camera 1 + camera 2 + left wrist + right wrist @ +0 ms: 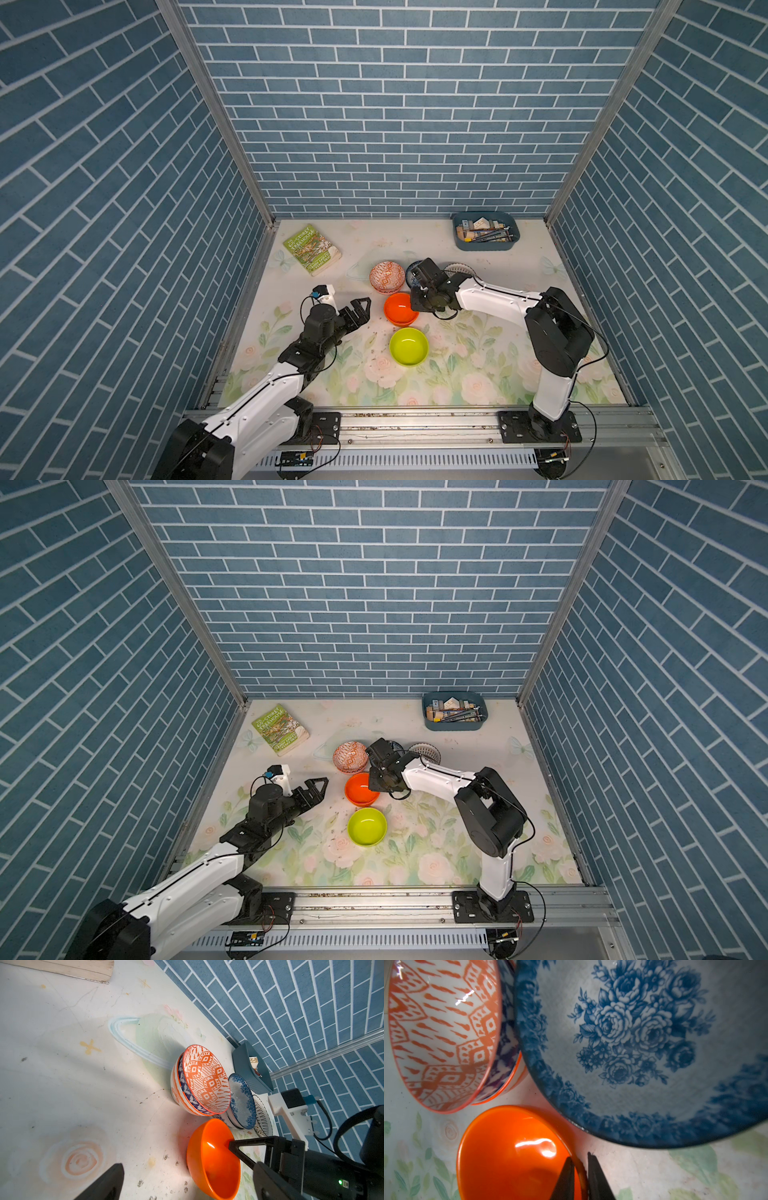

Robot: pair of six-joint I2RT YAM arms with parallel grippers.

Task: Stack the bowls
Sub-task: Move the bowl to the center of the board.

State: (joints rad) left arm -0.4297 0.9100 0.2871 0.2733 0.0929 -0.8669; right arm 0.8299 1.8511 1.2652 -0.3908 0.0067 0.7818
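Note:
My right gripper [580, 1167] is shut on the rim of the plain orange bowl [399, 309], one finger inside and one outside. That bowl [360, 791] rests on the mat mid-table. The lime-green bowl [409, 346] sits just in front of it. Behind it a nested stack topped by an orange-white patterned bowl [387, 275] stands, with a blue-white floral bowl [643, 1043] to its right, partly hidden under the right wrist in both top views. A dark-patterned white bowl [461, 269] lies further right. My left gripper [361, 307] hangs open, left of the orange bowl and apart from it.
A green book [312, 249] lies at the back left of the mat. A blue tray [485, 230] of small items stands at the back right corner. Blue brick walls close in the back and both sides. An aluminium rail runs along the front edge.

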